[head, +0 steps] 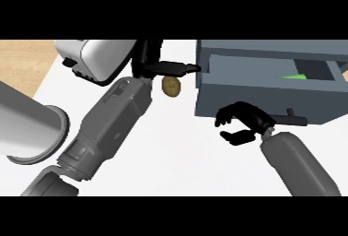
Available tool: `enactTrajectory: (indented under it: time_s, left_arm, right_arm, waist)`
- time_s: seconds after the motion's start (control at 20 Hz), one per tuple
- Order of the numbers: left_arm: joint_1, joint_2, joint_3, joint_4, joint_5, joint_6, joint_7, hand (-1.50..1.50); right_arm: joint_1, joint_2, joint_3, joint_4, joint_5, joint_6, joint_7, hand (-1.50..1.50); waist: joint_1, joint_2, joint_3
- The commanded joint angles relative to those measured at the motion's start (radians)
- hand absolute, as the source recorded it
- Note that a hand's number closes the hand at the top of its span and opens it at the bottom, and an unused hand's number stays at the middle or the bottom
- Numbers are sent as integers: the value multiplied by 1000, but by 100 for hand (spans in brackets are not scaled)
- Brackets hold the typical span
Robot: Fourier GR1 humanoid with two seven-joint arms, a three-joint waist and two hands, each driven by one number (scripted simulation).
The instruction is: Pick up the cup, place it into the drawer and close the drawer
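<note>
A grey drawer cabinet (265,99) stands at the upper right with its drawer (272,69) pulled open. Inside the drawer a small green thing (296,76) shows, probably the cup; most of it is hidden by the drawer wall. My left hand (155,62) is stretched far up the counter, its straight fingers (182,68) pointing right and reaching the cabinet's left edge. My right hand (243,120) hovers in front of the cabinet's lower front, fingers loosely bent, thumb apart, holding nothing. A dark handle (293,116) sticks out just right of it.
A silver toaster (92,56) sits at the top left beside my left hand. A brown round object (171,86) lies between my left forearm and the cabinet. A large pale cylinder stands upright on a round base at the left edge.
</note>
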Motion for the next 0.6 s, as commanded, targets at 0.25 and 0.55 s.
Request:
enactTrajectory:
  time_s: [0.25,0.55]
  left_arm:
    - [90,90,1,-129,17,-79,61,-150]
    - [143,114,-11,-176,15,-107,71,-150]
  right_arm:
    - [-249,4,-170,396,-9,-157,-196,150]
    - [-409,-77,-290,517,-65,-167,-212,150]
  waist:
    - [65,16,5]
    - [98,28,6]
